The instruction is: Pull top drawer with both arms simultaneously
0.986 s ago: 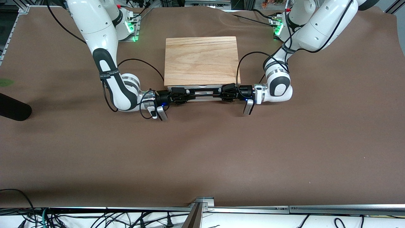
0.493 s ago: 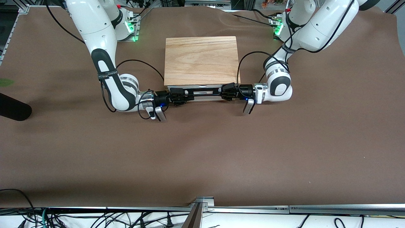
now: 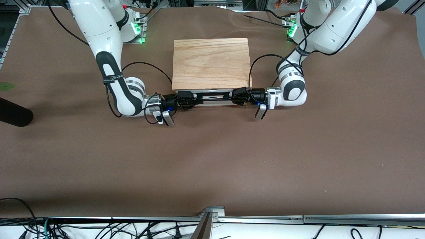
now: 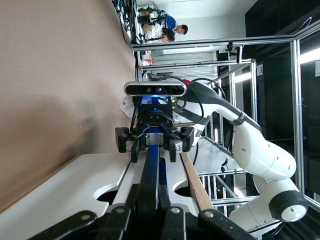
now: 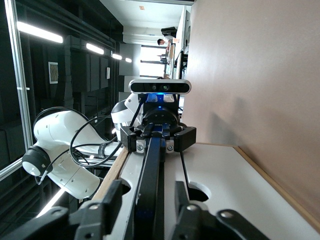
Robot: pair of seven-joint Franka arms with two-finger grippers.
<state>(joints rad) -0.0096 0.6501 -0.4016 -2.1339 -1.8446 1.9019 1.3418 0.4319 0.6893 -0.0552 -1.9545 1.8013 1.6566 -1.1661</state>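
The light-wood cabinet [image 3: 211,63] stands mid-table. Its top drawer shows as a white front [image 3: 215,102] with a long black bar handle [image 3: 214,97]. No wood tray shows. My left gripper [image 3: 236,96] is at the handle's end toward the left arm's side. In the left wrist view [image 4: 155,202] its fingers press on the bar [image 4: 151,165]. My right gripper [image 3: 192,99] is at the handle's other end. In the right wrist view [image 5: 149,202] its fingers [image 5: 107,200] stand apart on either side of the bar [image 5: 152,165], with gaps.
A black cylinder [image 3: 13,114] and a green scrap [image 3: 6,86] lie at the right arm's end of the table. The brown table cover [image 3: 212,159] stretches open in front of the drawer. Cables loop from both wrists beside the cabinet.
Both wrists have stayed almost in place. The strip of white drawer front showing below the cabinet top is as wide as before.
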